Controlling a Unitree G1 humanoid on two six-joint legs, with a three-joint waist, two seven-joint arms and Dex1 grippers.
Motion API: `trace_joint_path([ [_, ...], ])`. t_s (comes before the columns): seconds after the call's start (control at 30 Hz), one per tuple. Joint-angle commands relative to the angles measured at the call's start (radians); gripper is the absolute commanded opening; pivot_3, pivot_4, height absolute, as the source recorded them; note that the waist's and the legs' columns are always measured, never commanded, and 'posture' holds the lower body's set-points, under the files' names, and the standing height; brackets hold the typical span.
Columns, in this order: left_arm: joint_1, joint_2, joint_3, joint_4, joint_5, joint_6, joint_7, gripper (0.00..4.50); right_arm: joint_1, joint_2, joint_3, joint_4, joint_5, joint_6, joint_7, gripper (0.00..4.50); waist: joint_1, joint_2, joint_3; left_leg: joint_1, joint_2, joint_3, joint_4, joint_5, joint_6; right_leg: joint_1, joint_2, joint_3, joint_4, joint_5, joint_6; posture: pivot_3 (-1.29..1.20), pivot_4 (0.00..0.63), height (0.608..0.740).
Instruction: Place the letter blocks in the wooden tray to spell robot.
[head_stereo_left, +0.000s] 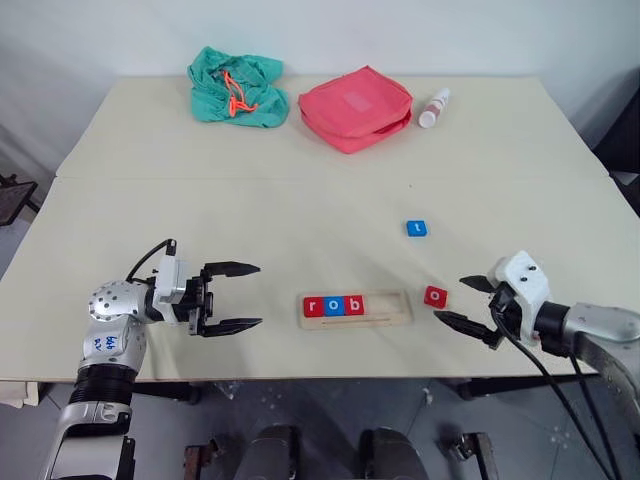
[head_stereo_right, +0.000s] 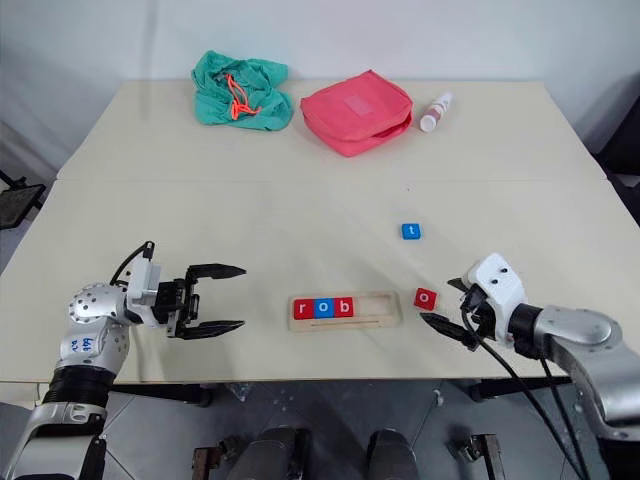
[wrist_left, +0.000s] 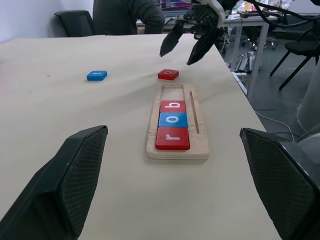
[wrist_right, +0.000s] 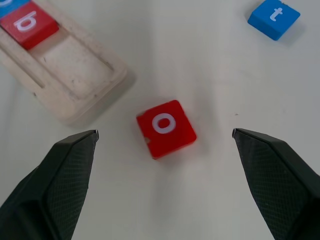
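Letter blocks r, o and b sit side by side in the wooden tray, filling the end toward the robot's left; the other end of the tray is bare. That tray lies flat near the front edge of the tabletop, about midway along it. A red o block lies on the tabletop just off the tray's right end, turned slightly askew. A blue t block lies farther back, apart from both. The right pincer hangs just beside the red o with its fingers spread wide, gripping nothing. The left pincer hovers over the tabletop to the tray's left, pointing toward it, fingers wide apart and empty. Along the far edge lie a green cloth bag, a red pouch and a small white bottle.
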Motion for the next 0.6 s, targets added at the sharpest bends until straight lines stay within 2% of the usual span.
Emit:
trace_joint_path([
  [0.03,0.023,0.022,0.018,-0.021,-0.029,-0.01,-0.09,4.5,-0.067,-0.045,0.065,0.092,-0.046,-0.106,0.116,4.49,0.0,0.0,0.0,0.0,0.0,0.0,0.0,0.0,0.0,0.0,0.0,0.0,0.0,0.0,0.0,0.0,0.15,0.74],
  [0.27,0.074,0.036,0.034,-0.08,-0.04,-0.005,-0.055,4.5,-0.226,-0.027,0.188,0.271,-0.128,-0.217,0.218,4.49,0.003,0.0,0.0,-0.001,0.0,-0.001,0.002,0.0,0.0,0.0,0.0,-0.001,0.0,0.0,0.0,0.0,0.15,0.74],
  [0.57,0.113,0.038,0.047,-0.122,-0.043,-0.002,-0.026,4.5,-0.272,0.002,0.231,0.326,-0.179,-0.246,0.233,4.49,0.002,0.0,0.0,-0.001,0.0,-0.002,0.002,0.0,0.0,0.0,0.0,-0.002,0.0,0.0,0.0,0.0,0.15,0.74],
  [0.6,0.114,0.037,0.046,-0.124,-0.042,-0.002,-0.025,4.5,-0.275,0.006,0.231,0.33,-0.182,-0.249,0.23,4.31,0.001,0.0,0.0,-0.001,0.0,-0.002,0.002,0.0,0.0,0.0,0.0,-0.002,0.0,0.0,0.0,0.0,0.15,0.74],
])
